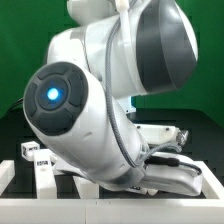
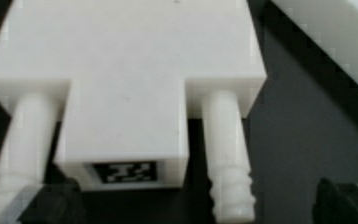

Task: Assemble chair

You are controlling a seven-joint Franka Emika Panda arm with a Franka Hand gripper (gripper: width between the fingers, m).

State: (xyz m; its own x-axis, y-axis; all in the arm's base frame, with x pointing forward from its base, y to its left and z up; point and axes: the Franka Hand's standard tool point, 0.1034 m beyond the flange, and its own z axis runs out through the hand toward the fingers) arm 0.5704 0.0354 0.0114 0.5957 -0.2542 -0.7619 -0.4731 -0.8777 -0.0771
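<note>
The big white arm point(image 1: 105, 95) is bent far over and reaches down low to the black desk point(image 2: 327, 120). It fills most of the exterior view. A round blue light point(image 1: 52, 95) glows on one of its joints. The end of the arm is down near the desk on the exterior view's right.

In the wrist view the gripper point(image 2: 194, 205) points down at a slant toward a white chair piece point(image 2: 131, 50). The gripper is wide apart and holds nothing. Its two dark fingers point(image 2: 345, 200) show at the edge of the picture, one by the left peg and one to the right of the piece.

The chair piece lies flat on the desk, right under the gripper. It has a fat block, two round pegs point(image 2: 226, 140) and a middle bar with a black-and-white tag point(image 2: 126, 172). The tag end sits between the fingers. I cannot tell if a finger touches a peg.

More white pieces point(image 1: 45, 178) lie on the desk at the exterior view's left, and another one point(image 1: 165, 133) at its right.
</note>
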